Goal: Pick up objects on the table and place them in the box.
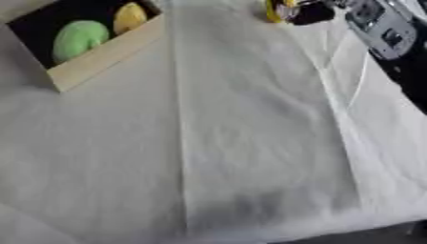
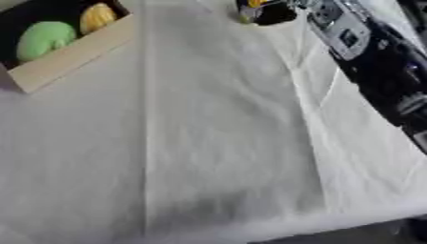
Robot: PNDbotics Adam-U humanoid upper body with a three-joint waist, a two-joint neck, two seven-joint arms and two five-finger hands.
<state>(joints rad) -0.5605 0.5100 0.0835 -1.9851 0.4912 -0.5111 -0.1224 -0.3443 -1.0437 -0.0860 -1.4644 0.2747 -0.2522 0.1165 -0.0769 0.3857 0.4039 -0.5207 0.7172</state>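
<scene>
No readable text, label or number shows on anything.

Right arm (image 2: 367, 47) reaches from upper right; right hand (image 1: 309, 12) at top edge.

The right hand (image 1: 310, 11) is cut off by the top edge, its fingers blurred over a yellow thing (image 1: 273, 13) of unclear shape, while the box (image 2: 63, 59) runs off the upper left corner
</scene>
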